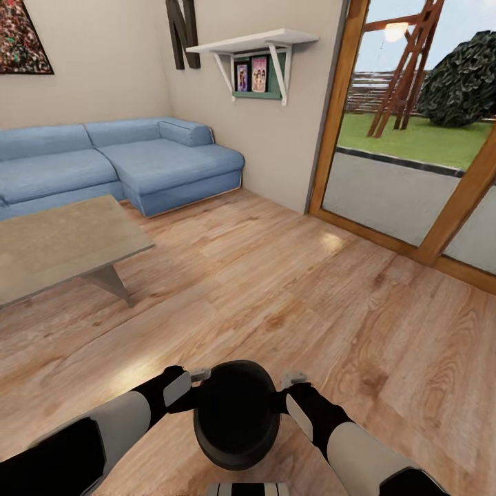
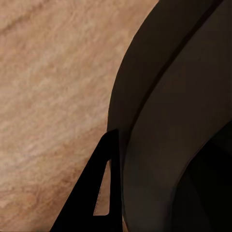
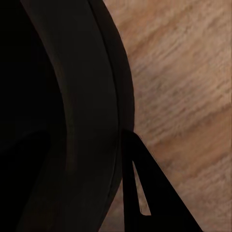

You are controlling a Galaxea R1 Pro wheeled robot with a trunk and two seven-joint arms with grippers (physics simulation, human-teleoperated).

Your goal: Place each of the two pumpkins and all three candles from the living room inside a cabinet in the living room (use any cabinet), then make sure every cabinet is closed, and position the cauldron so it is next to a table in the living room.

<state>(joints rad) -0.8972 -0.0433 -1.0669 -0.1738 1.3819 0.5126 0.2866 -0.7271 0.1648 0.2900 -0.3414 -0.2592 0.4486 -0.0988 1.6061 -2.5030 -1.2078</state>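
1. Head view: round black wide-mouthed cauldron point(image 1: 236, 415) sits between both grippers, low and central, over the wood plank floor point(image 1: 289, 289). Further off on the left-arm side is the low rectangular grey-topped coffee table point(image 1: 62, 244), w/ the blue corner sofa point(image 1: 117, 165) behind it, well apart from the cauldron. Glass patio doors w/ wooden frame point(image 1: 413, 138) are on the right-arm side; a white wall shelf point(image 1: 251, 43) hangs above the sofa's end.
2. Wrist views give what the head view can't: close-ups of the rim. Left wrist: cauldron wall point(image 2: 183, 121) curves right against one dark finger point(image 2: 89, 193), floor point(image 2: 48, 87) on the finger's outer side. Right wrist: cauldron point(image 3: 58, 111) on the inner side of one dark finger point(image 3: 154, 198), floor point(image 3: 188, 72) outside it.
3. Arm pose: both forearms (white w/ black sleeves) reach fwd and angle inward, wrists turned toward the pot from opposite sides, roughly mirrored.
4. Left gripper point(image 1: 193, 382): at the cauldron's left rim, one finger outside the wall and touching it; the other finger is hidden, so can't tell how far apart the jaws are.
5. Right gripper point(image 1: 289, 386): at the right rim, one finger outside the wall, touching; second finger hidden, jaw gap can't be told.
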